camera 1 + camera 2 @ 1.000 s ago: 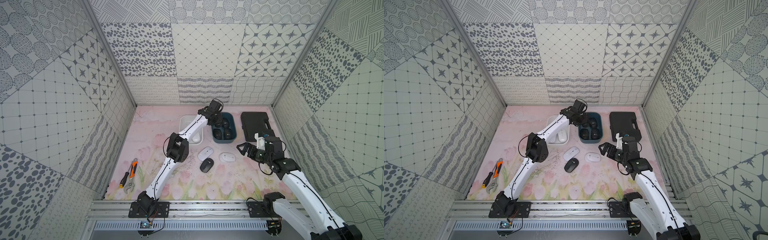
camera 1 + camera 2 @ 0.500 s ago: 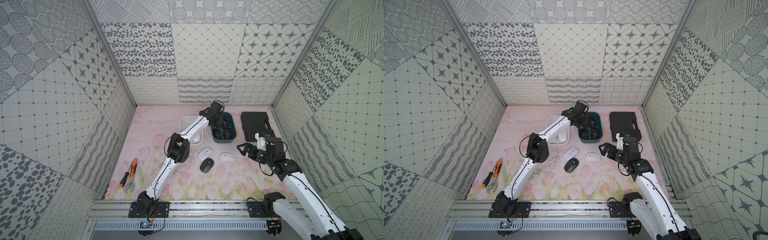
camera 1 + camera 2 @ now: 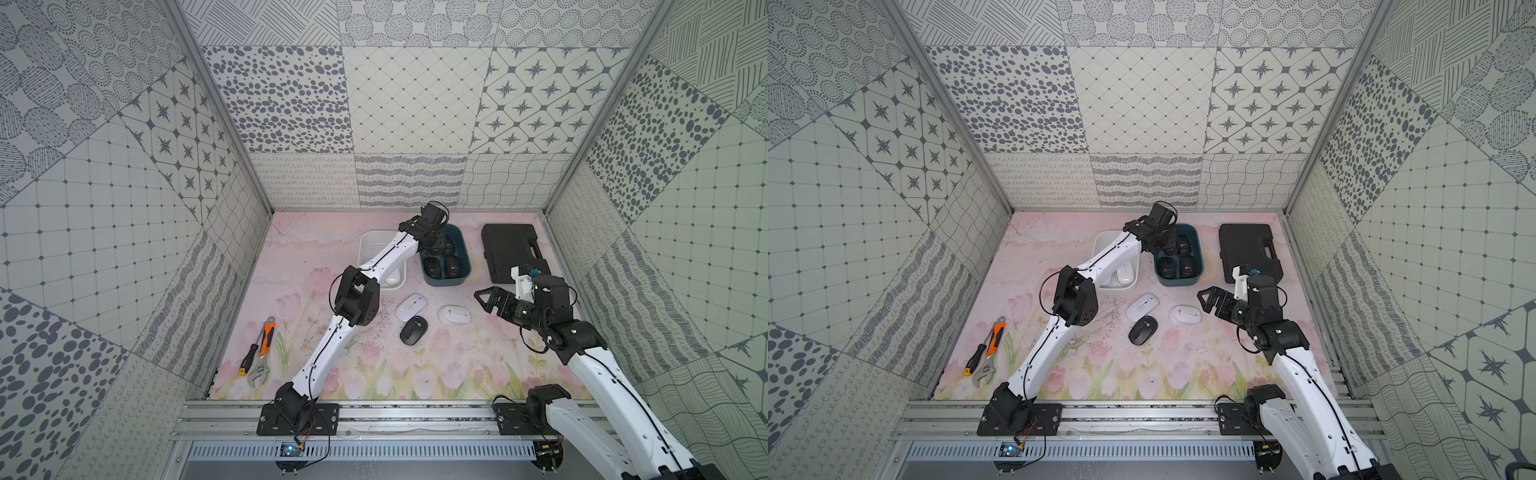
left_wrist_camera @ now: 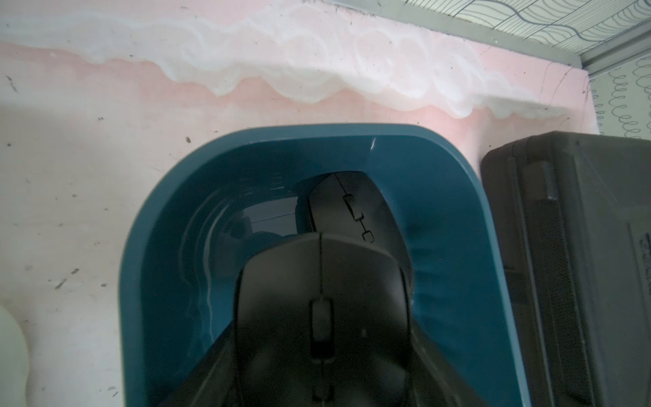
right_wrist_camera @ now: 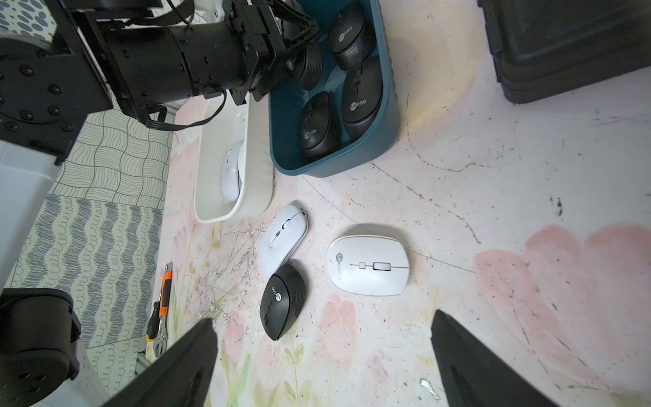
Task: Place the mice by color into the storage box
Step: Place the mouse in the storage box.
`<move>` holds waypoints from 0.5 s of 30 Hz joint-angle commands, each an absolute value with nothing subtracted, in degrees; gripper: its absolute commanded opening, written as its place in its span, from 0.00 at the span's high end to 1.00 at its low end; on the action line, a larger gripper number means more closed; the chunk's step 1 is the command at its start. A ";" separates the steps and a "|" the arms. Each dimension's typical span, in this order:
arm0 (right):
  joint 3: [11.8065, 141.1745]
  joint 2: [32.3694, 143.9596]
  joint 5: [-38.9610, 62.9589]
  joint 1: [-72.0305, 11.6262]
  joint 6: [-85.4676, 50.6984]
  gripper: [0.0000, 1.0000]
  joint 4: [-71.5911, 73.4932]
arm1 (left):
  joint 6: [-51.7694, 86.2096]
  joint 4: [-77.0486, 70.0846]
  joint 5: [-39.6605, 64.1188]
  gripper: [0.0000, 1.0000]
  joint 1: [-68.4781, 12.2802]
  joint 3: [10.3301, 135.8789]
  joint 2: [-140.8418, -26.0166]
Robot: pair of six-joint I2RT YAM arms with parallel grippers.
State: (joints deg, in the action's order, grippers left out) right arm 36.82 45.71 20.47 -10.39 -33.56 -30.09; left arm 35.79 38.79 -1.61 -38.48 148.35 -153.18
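Black and matte, the held mouse (image 4: 322,310) sits clamped in our left gripper (image 5: 297,42), low inside the teal tub (image 4: 440,211) over three black mice (image 5: 363,95), perhaps touching them. Our right gripper (image 5: 322,319) hangs wide apart above the mat (image 5: 493,176) near two white mice (image 5: 368,264) and a loose black mouse (image 5: 281,301). Another white mouse (image 5: 230,169) lies in the white tub (image 5: 257,169).

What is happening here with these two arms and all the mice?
The left pincer holds a black mouse over the blue tub, where three black mice lie. The right pincer hangs open above the table, holding nothing. Two white mice and another black mouse are not yet sorted; the white tub holds at least one white mouse.
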 commanded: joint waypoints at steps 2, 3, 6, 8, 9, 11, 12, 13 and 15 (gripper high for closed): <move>37.53 44.65 20.82 -10.13 -32.41 0.01 -29.35 | 35.72 39.65 -4.30 0.42 -38.67 147.95 -151.86; 37.56 44.65 20.88 -10.12 -32.37 0.01 -29.36 | 35.72 39.57 -4.23 0.41 -38.63 147.94 -151.61; 37.86 44.56 20.99 -10.16 -32.39 0.01 -29.44 | 35.53 39.49 -4.67 0.39 -38.76 147.93 -151.07; 38.11 44.49 21.17 -10.11 -32.34 0.01 -29.44 | 35.63 39.62 -4.59 0.38 -38.76 147.91 -150.92; 38.22 44.47 21.20 -10.13 -32.33 0.01 -29.47 | 35.74 39.76 -4.70 0.37 -38.76 147.91 -150.83; 38.31 44.41 21.27 -10.11 -32.26 0.01 -29.53 | 35.77 39.89 -4.53 0.33 -38.77 147.75 -150.82; 38.34 44.39 21.34 -10.12 -32.27 0.01 -29.60 | 35.77 39.89 -4.42 0.31 -38.76 147.71 -150.82; 38.32 44.37 21.38 -10.13 -32.26 0.01 -29.62 | 35.75 39.90 -4.28 0.30 -38.76 147.67 -150.82; 38.33 44.28 21.51 -10.11 -32.26 0.01 -29.83 | 35.69 39.98 -4.22 0.29 -38.76 147.62 -150.82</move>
State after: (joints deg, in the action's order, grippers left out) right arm 36.86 45.69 20.73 -10.35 -33.39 -30.63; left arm 35.79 39.29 -3.31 -38.61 147.98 -152.16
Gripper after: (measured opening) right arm 0.991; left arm 0.703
